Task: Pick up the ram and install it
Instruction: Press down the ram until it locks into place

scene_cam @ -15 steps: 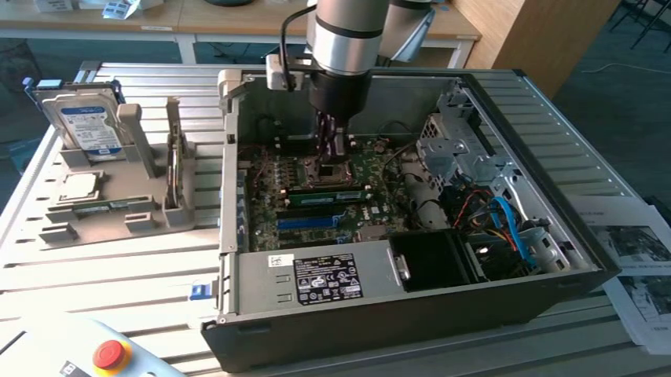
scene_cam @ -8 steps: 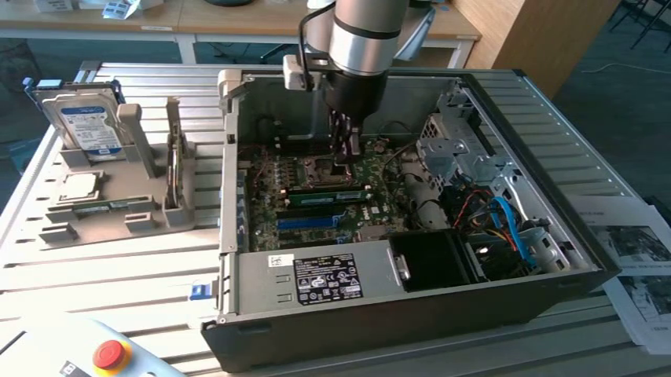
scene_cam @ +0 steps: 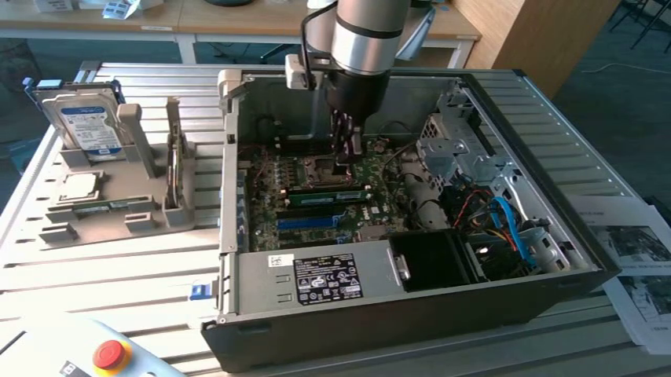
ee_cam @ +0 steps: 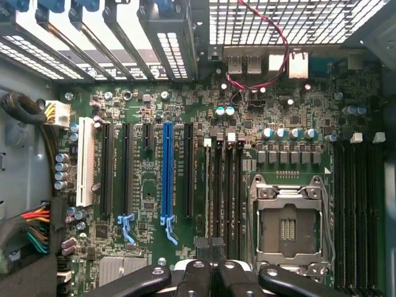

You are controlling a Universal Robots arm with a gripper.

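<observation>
The ram (scene_cam: 330, 194), a long green stick, stands on edge in a slot of the motherboard (scene_cam: 314, 224) inside the open computer case. My gripper (scene_cam: 350, 161) hangs just above it, near the processor socket (scene_cam: 320, 166). Its dark fingers are shut with nothing showing between them. In the wrist view the gripper (ee_cam: 210, 247) sits over one end of the black memory slots (ee_cam: 224, 185), beside the open socket (ee_cam: 288, 229). I cannot tell the ram apart from the slots there.
The case walls (scene_cam: 225, 181) and drive cage (scene_cam: 461, 149) hem the arm in. A power supply (scene_cam: 314, 279) and blue cables (scene_cam: 508, 224) fill the near end. A grey holder (scene_cam: 115, 212) at the exterior view's left carries a hard drive (scene_cam: 89, 126) and a square silver chip (scene_cam: 78, 187).
</observation>
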